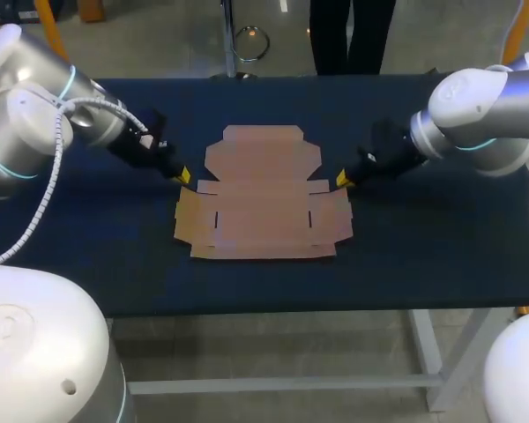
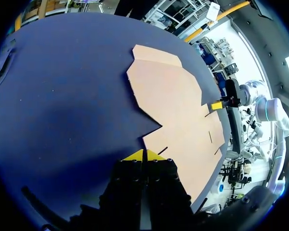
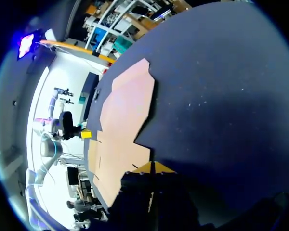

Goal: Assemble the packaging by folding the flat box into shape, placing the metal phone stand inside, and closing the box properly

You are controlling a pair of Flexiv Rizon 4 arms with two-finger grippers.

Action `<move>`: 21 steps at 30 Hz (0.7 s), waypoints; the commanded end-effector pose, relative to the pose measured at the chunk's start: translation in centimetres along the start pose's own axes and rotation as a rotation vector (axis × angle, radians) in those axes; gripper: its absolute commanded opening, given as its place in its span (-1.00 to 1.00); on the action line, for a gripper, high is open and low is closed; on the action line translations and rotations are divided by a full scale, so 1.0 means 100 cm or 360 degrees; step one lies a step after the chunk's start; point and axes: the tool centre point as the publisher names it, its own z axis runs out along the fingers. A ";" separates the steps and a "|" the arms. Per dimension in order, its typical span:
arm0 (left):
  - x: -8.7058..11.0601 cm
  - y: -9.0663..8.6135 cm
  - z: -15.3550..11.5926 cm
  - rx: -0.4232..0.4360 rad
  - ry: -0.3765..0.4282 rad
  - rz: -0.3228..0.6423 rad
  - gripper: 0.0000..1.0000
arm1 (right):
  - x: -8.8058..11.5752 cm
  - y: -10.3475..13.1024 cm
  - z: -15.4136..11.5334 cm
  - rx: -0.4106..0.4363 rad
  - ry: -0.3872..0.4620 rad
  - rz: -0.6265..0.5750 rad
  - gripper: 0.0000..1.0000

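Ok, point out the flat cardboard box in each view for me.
Head view: the flat cardboard box lies in the middle, between the left gripper and the right gripper.
Left wrist view: it spreads ahead of the shut left gripper, with the right gripper at its far side.
Right wrist view: it lies ahead of the right gripper, with the left gripper at its far side.
Shared landmark: the two grippers flanking the box.

The flat box (image 1: 263,207) is matt cardboard; the table (image 1: 423,256) looks cloth-covered.
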 end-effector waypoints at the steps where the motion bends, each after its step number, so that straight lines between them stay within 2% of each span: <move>1: -0.002 -0.005 0.004 -0.0027 0.0010 0.0001 -1.00 | -0.003 0.002 0.003 0.0003 0.0017 -0.0010 -1.00; 21: -0.003 -0.002 0.013 -0.0060 0.0043 -0.0006 -1.00 | -0.009 0.007 0.020 0.0035 0.0061 -0.0020 -1.00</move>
